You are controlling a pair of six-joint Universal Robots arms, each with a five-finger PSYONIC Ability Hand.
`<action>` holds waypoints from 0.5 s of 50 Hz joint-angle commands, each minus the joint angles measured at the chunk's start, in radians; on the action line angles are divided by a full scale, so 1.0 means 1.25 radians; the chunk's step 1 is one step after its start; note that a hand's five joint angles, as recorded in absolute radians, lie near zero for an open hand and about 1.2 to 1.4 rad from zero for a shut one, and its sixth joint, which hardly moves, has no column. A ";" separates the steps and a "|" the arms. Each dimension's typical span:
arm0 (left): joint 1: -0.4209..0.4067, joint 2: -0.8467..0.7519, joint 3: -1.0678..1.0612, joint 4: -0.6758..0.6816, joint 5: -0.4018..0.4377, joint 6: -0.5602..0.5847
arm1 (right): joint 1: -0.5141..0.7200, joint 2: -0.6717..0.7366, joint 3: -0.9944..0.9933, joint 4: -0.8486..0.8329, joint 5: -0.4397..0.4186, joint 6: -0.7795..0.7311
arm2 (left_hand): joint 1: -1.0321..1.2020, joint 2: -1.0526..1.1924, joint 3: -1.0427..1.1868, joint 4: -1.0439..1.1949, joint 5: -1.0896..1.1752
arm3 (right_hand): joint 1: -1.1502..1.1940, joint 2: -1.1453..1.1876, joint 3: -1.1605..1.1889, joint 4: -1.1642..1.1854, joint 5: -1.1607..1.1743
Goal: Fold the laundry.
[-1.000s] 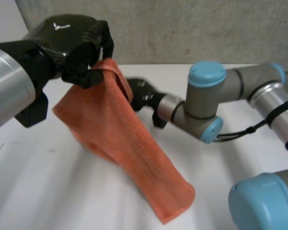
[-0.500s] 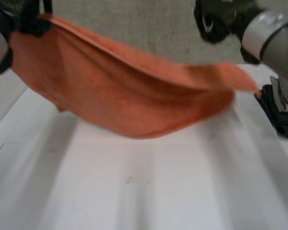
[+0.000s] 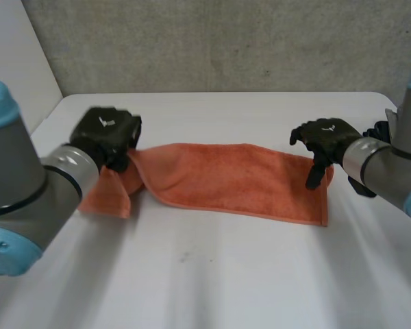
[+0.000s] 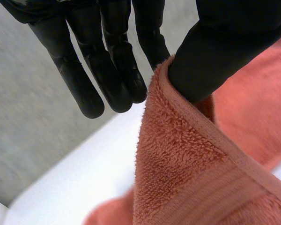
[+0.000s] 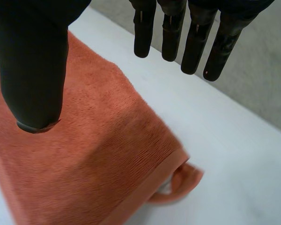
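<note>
An orange towel (image 3: 233,181) lies as a long strip across the white table (image 3: 212,274). Its left end is bunched and lifted a little, and there my left hand (image 3: 106,133) is shut on it. In the left wrist view the towel's edge (image 4: 187,164) rises between the thumb (image 4: 225,51) and the straight fingers. My right hand (image 3: 322,137) hovers open over the towel's right end. In the right wrist view its thumb (image 5: 33,70) hangs above the towel (image 5: 84,164), whose corner curls up off the table, and its fingers (image 5: 196,42) point past the cloth's edge.
A grey wall (image 3: 226,41) runs behind the table's far edge. A dark bundle (image 3: 383,129) sits at the table's right edge behind my right arm. Bare tabletop lies in front of the towel.
Earlier the towel hung in the air, then stretched between both raised hands. Now it lies on the table; both hands have come down and the right hand has opened and let go.
</note>
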 commanded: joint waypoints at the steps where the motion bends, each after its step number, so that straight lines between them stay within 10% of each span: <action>1: -0.004 0.143 0.023 0.000 -0.001 -0.011 | -0.017 -0.094 0.203 -0.105 0.005 0.236 | 0.199 0.159 0.163 0.155 0.193 | -0.045 -0.092 -0.074 -0.063 -0.061; 11: -0.053 0.254 0.059 -0.009 -0.001 -0.038 | 0.030 -0.191 0.348 -0.198 0.044 0.499 | 0.199 0.159 0.163 0.155 0.193 | -0.090 -0.137 -0.119 -0.108 -0.106; 25: -0.109 0.276 0.078 -0.011 -0.004 -0.043 | 0.245 -0.119 0.347 -0.288 0.177 0.572 | 0.199 0.159 0.163 0.155 0.193 | -0.122 -0.169 -0.151 -0.140 -0.137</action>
